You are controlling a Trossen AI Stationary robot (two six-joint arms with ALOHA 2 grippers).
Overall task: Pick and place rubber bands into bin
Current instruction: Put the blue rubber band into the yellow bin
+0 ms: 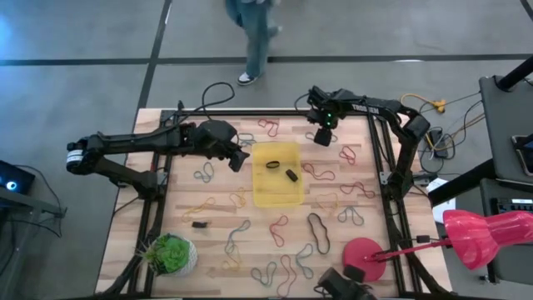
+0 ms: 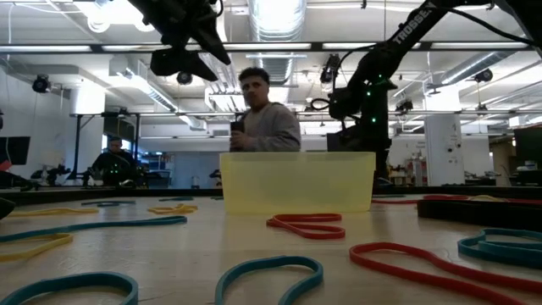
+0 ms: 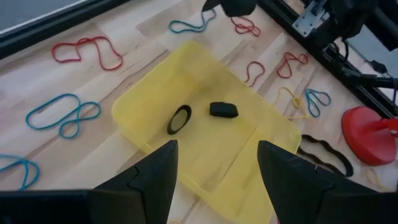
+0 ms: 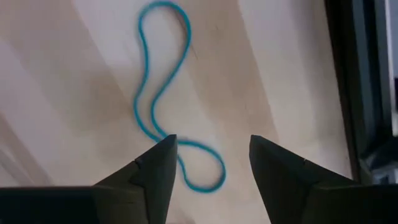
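The left end effector (image 3: 214, 171) hangs part open beside the bin (image 3: 155, 93); the right end effector (image 4: 208, 165), open too, must drop onto a blue rubber band (image 4: 149, 93)

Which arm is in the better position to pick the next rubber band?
Probably the right. The right gripper hangs with open jaws directly above a blue rubber band on the table. The left gripper, also open and empty, is beside the yellow bin, with no loose band beneath.
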